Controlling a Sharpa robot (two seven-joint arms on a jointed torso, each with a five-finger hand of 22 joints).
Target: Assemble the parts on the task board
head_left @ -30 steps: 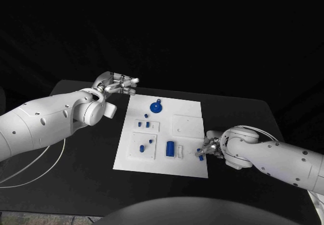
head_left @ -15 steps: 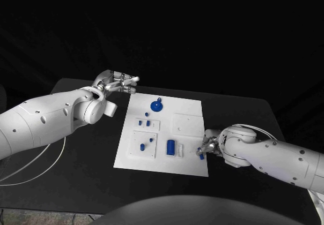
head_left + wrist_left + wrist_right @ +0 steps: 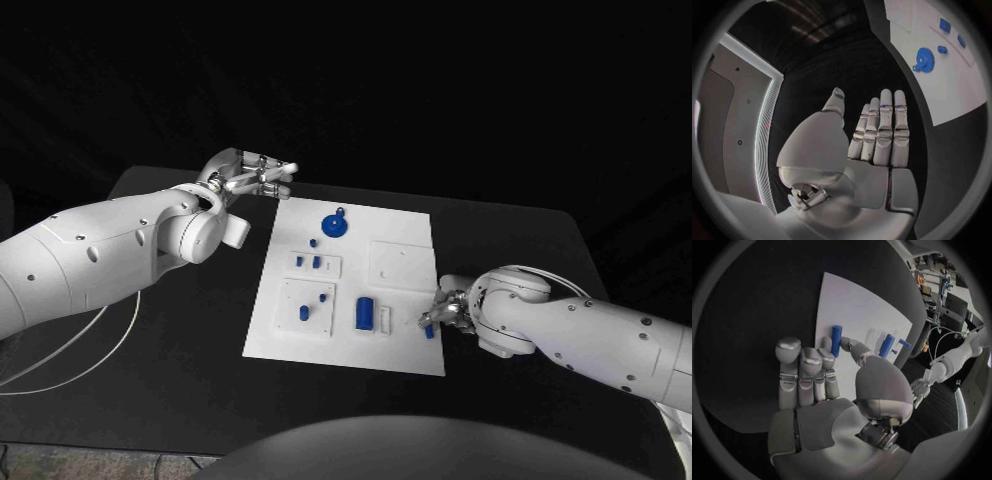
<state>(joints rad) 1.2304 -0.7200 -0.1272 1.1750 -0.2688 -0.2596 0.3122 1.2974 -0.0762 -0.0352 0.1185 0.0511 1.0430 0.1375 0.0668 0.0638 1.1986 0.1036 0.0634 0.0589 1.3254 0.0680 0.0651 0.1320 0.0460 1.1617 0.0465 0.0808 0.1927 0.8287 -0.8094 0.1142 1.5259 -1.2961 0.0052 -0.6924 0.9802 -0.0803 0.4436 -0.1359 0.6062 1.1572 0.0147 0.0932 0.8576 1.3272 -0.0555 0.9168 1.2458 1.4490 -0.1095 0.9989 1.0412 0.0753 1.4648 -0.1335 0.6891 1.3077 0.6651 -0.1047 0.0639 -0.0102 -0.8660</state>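
A: White task board is the ref point, mid black table. Status of hands?

B: Right hand sits at board's near right edge, by a small blue peg lying just inside that edge. In right wrist view the peg lies at the fingertips, thumb alongside. Grasping or only touching: cannot tell.

A: Left?

B: Left hand hovers off board's far left corner, over bare table. Fingers straight, together, nothing in it; released.

A: Other parts?

B: Blue gear at board's far left area. Two small pegs stand in a plate nearer than the gear. Blue cylinder lies toward board's near middle, w/ a white strip beside it. Square recess plate on board's right half looks unfilled.

A: Step in hand?

B: Judged: pick-up of the edge peg by right hand. Next move calls for a firm pinch, lift, then carry inward to a seat.

A: Room?

B: Peg is tight to board edge, so fingers approach from off-board side; table open there. Cylinder is near, not touching; inward carry should pass clear of it.
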